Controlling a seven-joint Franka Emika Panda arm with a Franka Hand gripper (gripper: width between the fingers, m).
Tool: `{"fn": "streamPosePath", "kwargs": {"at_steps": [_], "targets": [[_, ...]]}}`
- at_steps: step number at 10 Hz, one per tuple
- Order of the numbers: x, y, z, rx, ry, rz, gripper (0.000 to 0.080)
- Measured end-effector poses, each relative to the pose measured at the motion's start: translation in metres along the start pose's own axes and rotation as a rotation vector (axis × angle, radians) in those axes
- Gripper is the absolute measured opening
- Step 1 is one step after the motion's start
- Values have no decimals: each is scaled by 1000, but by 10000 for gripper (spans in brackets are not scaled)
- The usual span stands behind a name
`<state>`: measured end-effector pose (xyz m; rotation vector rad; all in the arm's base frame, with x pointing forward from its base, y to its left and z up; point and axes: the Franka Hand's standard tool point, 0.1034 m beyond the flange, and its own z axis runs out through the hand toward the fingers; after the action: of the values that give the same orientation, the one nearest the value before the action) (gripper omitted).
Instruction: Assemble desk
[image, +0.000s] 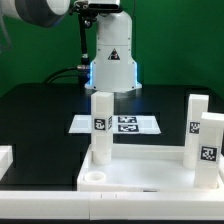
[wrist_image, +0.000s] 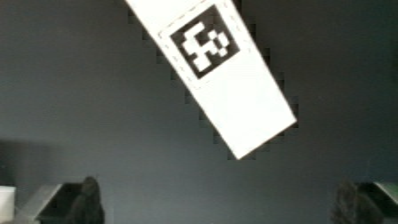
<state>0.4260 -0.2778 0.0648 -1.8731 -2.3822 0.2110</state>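
Three legs (image: 101, 122) stand in the desk top (image: 140, 172); the end effector (wrist_image: 222, 203) hangs wide open, empty, over a fourth leg (wrist_image: 228, 75).

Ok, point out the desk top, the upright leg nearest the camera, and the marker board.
desk top (image: 150, 176), exterior view, flat inner surface.
upright leg (image: 101, 125), exterior view, its tag face.
marker board (image: 140, 124), exterior view, printed tags.

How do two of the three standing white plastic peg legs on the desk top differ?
The slimmer white peg leg stands toward the exterior view's left of the rimmed white desk top; the other white peg leg stands at its right edge, looks wider and shows one tag, not two. Both are upright.
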Motion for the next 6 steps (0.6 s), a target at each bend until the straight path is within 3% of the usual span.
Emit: {"fn": "streamPosePath", "kwargs": {"at_steps": [1, 3, 4, 6], "targets": [[-2, -2, 1, 6, -2, -39, 648], [-22, -18, 9, 55, 61, -94, 648], [-28, -17, 13, 59, 65, -90, 648], [-26, -20, 27, 84, 85, -80, 648]]}}
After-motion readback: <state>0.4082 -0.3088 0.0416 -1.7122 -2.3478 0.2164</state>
